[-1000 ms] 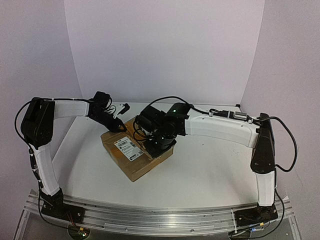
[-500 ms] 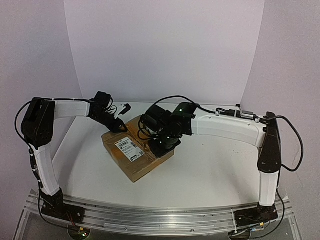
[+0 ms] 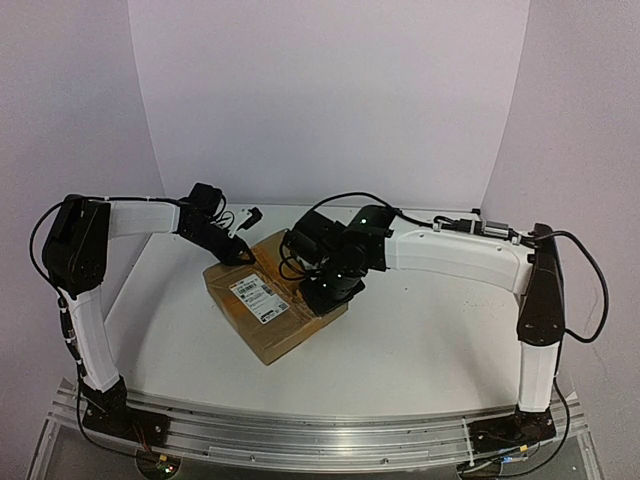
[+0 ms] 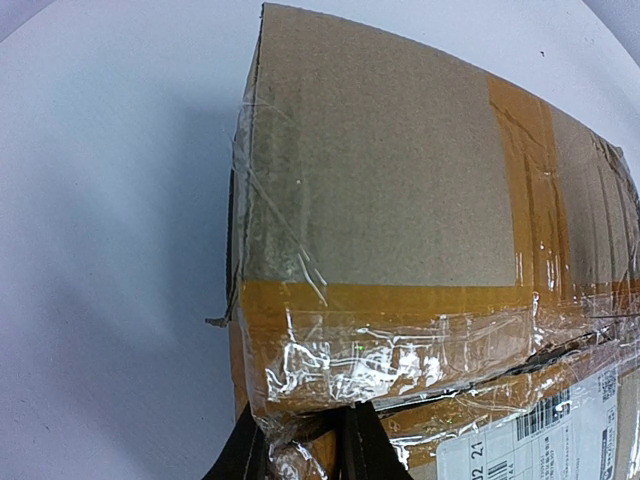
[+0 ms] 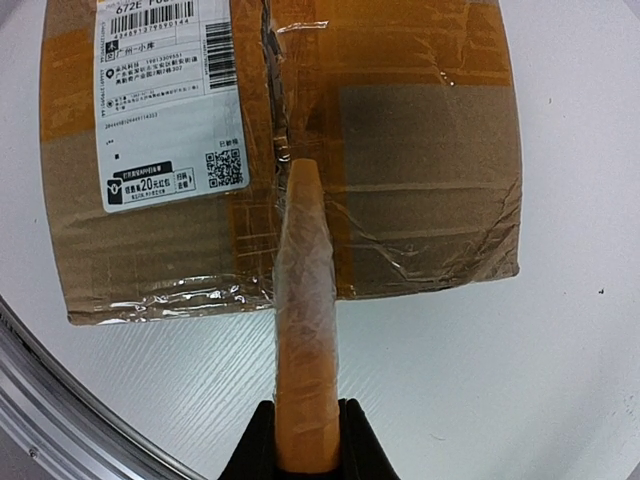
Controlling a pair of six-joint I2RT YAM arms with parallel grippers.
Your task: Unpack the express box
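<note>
Express box [image 3: 280, 325] rests flat on the white table [image 3: 420, 340], turned corner-on to the arms, its top crossed by tan and clear tape and bearing a white shipping label [image 5: 165, 110]. The step in hand looks like stripping the tape that seals the box's centre seam, so the flaps are not yet free. Above the box, the right gripper [image 5: 305, 420] is clamped on a long tape strip [image 5: 305, 330], its fingers pressed to either side. The strip runs taut from them to the seam on the box top, just beside the label, where its far end is stuck down. At the box's far left corner, the left gripper [image 4: 305, 420] has its fingers nearly together on the crumpled, tape-wrapped edge. It appears to pinch the box there and steady it. The next move probably calls for pulling the strip up and away along the seam while the left arm holds the box down, so the tape peels rather than dragging the parcel.
</note>
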